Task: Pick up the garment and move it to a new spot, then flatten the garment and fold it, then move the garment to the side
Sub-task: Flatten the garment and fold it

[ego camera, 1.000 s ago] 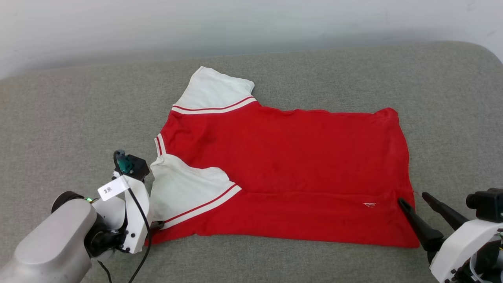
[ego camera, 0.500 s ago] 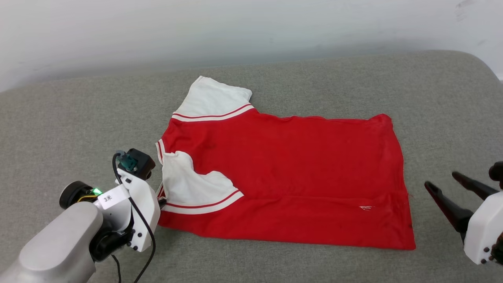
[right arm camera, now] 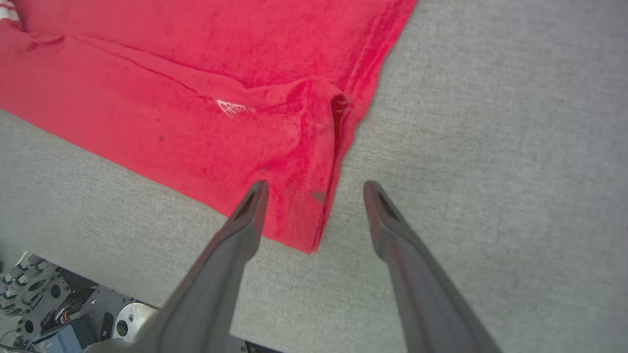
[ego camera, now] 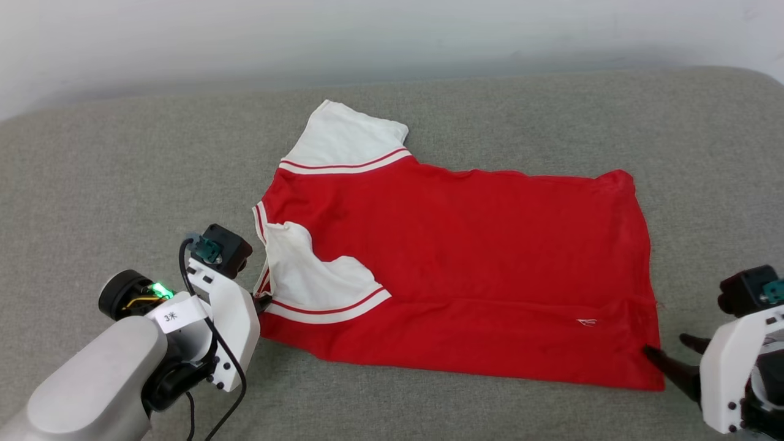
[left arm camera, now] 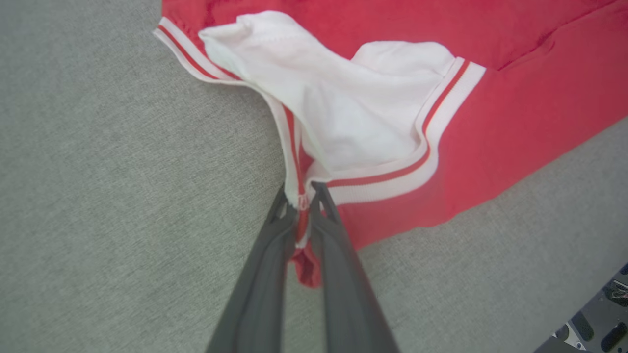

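Note:
The garment (ego camera: 465,257), a red T-shirt with white sleeves and striped trim, lies spread on the grey cushion, hem to the right. My left gripper (ego camera: 262,300) is at its near-left edge. In the left wrist view that gripper (left arm camera: 300,195) is shut on the striped trim, and the white sleeve (left arm camera: 353,108) bunches up above it. My right gripper (ego camera: 666,344) stands open at the near-right hem corner. In the right wrist view one finger (right arm camera: 245,215) rests over the red cloth (right arm camera: 196,73) and the other over bare cushion. The white logo (right arm camera: 228,107) is just ahead.
The grey cushion (ego camera: 122,171) extends well to the left, right and behind the garment. A pale wall (ego camera: 392,37) rises behind it. The cushion's near edge with robot base parts (right arm camera: 59,314) shows below the right gripper.
The left gripper has drawn the striped trim inward, bunching the near sleeve narrower. The right gripper backed off to the right, then returned to the hem corner. The head camera has shifted.

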